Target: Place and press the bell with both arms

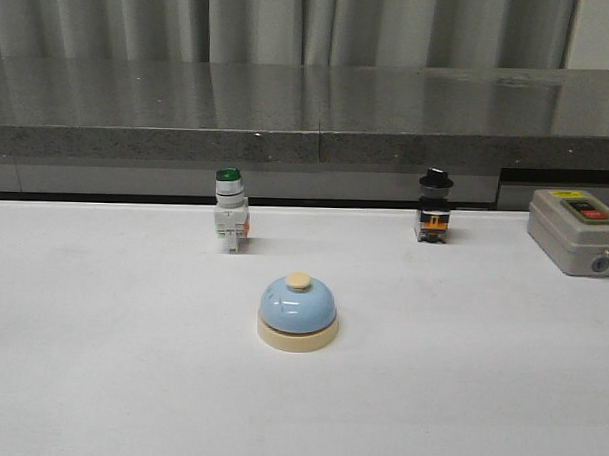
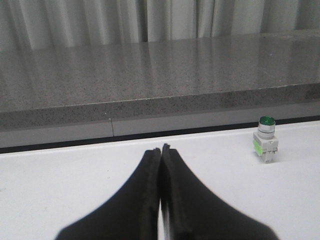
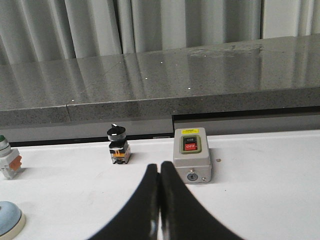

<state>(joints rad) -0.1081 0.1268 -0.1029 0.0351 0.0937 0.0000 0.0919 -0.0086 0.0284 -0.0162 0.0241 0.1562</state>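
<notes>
A small light blue dome-shaped desk bell point(image 1: 298, 310) with a cream round base and a cream button on top stands upright on the white table point(image 1: 100, 361), close to the middle of the front view and free of any contact. From the bell, a white push-button switch with a green cap point(image 1: 229, 210) stands at about eleven o'clock, farther back on the table, and a small switch with a black knob and an orange band point(image 1: 433, 207) stands at about one o'clock, also farther back. A grey metal switch box point(image 1: 575, 231) with a yellow label and black and red buttons sits at about two o'clock, near the table's right edge. Behind them all runs a dark grey speckled stone ledge point(image 1: 289, 107), with pale grey curtains point(image 1: 272, 22) hanging beyond it.

Neither arm shows in the front view. In the left wrist view, the left gripper point(image 2: 161, 150) has its two black fingers pressed together, tips meeting, nothing between them; it hangs over bare table with the green-capped switch well off to one side. In the right wrist view, the right gripper point(image 3: 159, 167) is likewise closed tight on nothing, its tips just in front of the grey box, with the black-knobbed switch nearby and the bell's blue edge at the corner of the picture.
</notes>
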